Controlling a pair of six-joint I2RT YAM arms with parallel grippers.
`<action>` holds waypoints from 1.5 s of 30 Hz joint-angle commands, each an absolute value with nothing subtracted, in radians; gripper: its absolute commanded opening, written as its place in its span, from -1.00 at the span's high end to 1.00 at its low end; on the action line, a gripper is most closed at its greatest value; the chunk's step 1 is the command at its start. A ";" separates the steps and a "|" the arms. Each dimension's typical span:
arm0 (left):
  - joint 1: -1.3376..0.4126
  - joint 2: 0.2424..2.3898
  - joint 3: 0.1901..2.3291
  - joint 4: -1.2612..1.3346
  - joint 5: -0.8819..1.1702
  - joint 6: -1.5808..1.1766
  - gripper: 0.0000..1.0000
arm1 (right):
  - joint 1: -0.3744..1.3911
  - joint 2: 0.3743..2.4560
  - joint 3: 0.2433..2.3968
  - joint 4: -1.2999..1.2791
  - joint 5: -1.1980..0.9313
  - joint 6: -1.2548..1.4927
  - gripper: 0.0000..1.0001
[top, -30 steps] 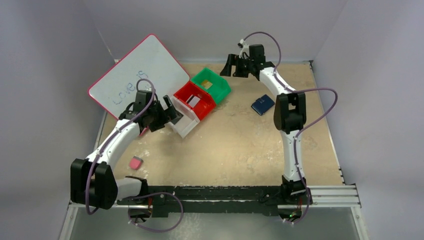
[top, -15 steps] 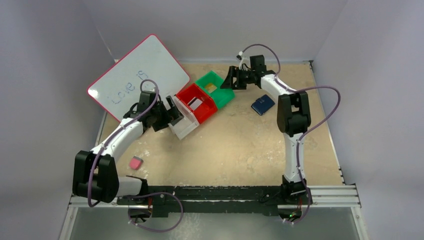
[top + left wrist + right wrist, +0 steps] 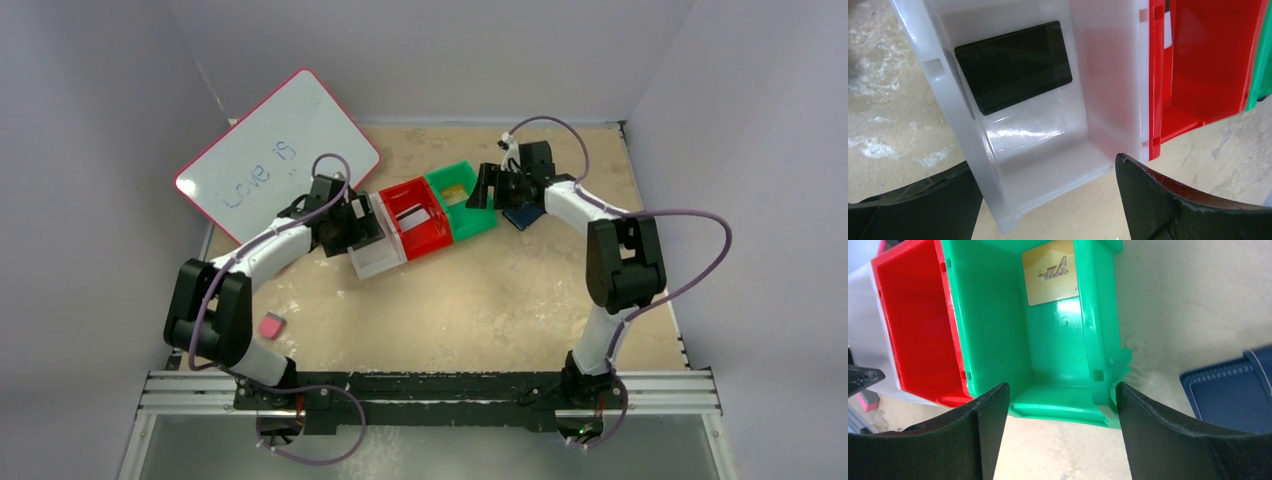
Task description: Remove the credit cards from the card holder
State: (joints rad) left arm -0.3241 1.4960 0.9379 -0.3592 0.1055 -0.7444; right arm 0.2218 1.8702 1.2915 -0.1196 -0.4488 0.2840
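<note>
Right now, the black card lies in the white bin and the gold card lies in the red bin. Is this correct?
Not quite. The black card does lie in the white bin, but the gold card lies in the green bin, not the red one. The right wrist view shows it on the green bin's floor.

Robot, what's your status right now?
Left fingers open around white bin, black card inside. Right fingers straddle green bin, gold card inside. Wallet beside.
</note>
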 commanded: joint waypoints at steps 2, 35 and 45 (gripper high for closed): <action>-0.356 1.581 1.060 -0.241 0.129 -0.730 -0.88 | 0.249 1.757 1.199 -0.056 -0.387 0.361 -0.59; -0.359 1.746 1.345 -0.452 -0.096 -0.562 -0.89 | 0.095 1.864 1.481 -0.336 0.305 0.487 -1.00; -0.357 1.565 1.296 -0.529 -0.184 -0.540 -0.92 | 0.098 2.021 1.491 -0.369 0.320 0.513 -0.99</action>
State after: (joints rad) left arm -0.3550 1.7012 1.3098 -0.5133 -0.1246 -0.5610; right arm 0.0925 2.0739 1.5349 -0.3397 0.2626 0.4774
